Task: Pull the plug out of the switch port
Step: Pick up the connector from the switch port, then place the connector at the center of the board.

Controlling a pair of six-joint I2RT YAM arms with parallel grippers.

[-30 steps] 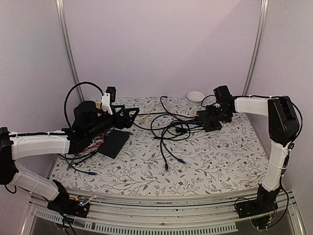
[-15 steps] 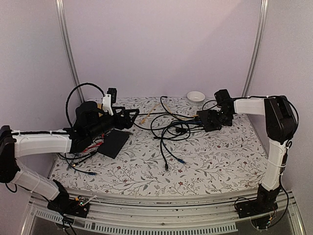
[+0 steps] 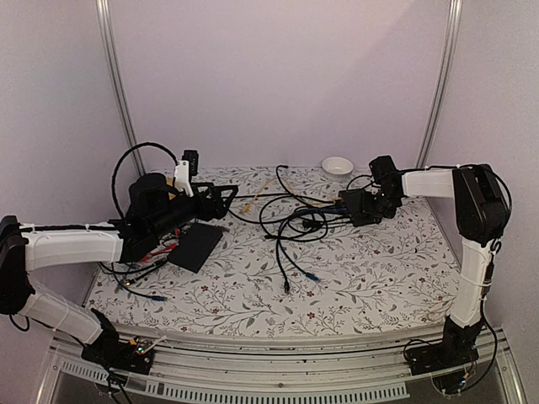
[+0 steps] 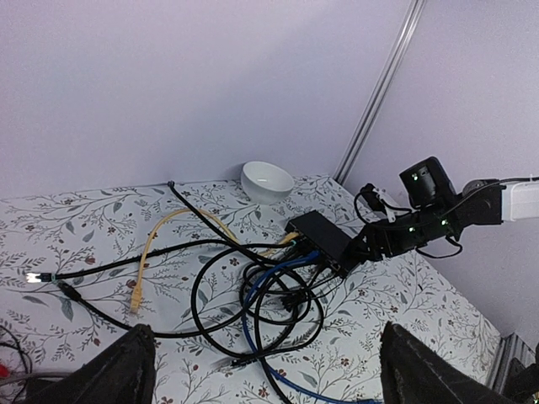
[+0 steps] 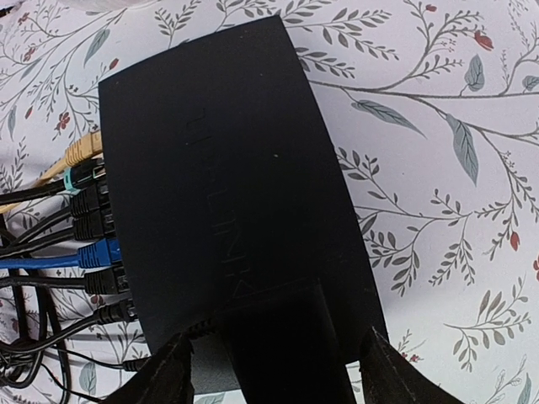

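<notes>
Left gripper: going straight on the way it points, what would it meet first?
Probably the cable tangle mid-table: the left gripper, jaws open, aims at it, with the switch further along. Height is unclear, so it may pass above.

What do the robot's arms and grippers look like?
Both have white shells and black joints. The left arm carries a looping black cable and white wrist bracket; the right arm's wrist shows small white spots. The left gripper and right gripper are black.
</notes>
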